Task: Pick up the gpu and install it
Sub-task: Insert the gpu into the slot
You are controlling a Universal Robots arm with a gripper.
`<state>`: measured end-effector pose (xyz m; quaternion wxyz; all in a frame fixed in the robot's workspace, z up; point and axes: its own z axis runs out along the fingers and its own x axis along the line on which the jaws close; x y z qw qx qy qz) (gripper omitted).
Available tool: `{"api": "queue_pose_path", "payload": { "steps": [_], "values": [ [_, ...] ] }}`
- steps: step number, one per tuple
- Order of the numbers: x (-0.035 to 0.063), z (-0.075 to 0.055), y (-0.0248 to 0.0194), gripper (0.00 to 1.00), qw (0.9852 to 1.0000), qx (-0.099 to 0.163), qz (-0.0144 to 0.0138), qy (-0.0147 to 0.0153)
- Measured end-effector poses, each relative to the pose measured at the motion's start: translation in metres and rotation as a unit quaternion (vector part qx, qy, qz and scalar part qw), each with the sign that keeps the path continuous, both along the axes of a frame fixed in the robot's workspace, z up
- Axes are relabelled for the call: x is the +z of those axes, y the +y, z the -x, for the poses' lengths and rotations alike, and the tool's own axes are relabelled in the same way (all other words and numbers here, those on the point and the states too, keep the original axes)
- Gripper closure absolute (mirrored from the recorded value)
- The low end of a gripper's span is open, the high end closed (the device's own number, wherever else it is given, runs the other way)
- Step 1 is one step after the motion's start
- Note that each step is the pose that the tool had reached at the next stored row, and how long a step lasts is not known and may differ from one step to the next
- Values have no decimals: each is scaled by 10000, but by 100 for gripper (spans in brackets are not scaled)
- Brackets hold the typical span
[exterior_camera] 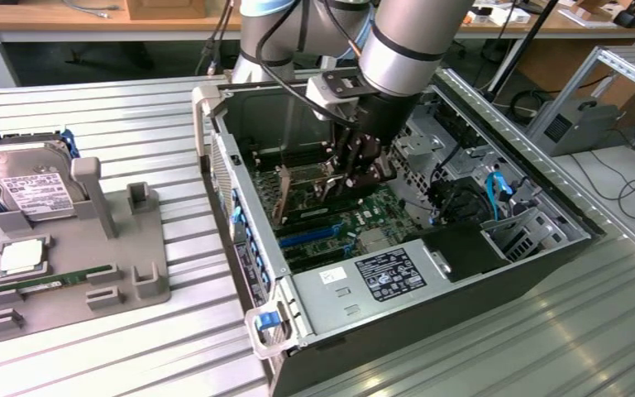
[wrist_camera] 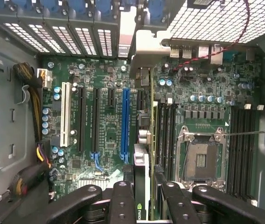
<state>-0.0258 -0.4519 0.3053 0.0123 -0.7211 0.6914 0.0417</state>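
A robot arm reaches down into an open computer case (exterior_camera: 329,289) lying on a slatted bench (exterior_camera: 130,347). Its gripper (exterior_camera: 353,178), jaws closed on the gpu (wrist_camera: 144,154), holds the card edge-on and upright just above the motherboard (wrist_camera: 100,116), beside a blue slot (wrist_camera: 125,123).

Even bright overhead light; soft shadows inside case (exterior_camera: 538,240); mild glare, slight blur.
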Motion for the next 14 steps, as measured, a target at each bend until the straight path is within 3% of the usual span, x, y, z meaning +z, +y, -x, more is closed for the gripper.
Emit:
{"api": "queue_pose_path", "payload": {
  "steps": [3,6,14],
  "values": [
    [-19,54,-6,73,10000,0,2,1],
    [-63,111,-43,73,10000,0,2,0],
    [-131,190,-57,73,10000,1,11,1]
  ]
}}
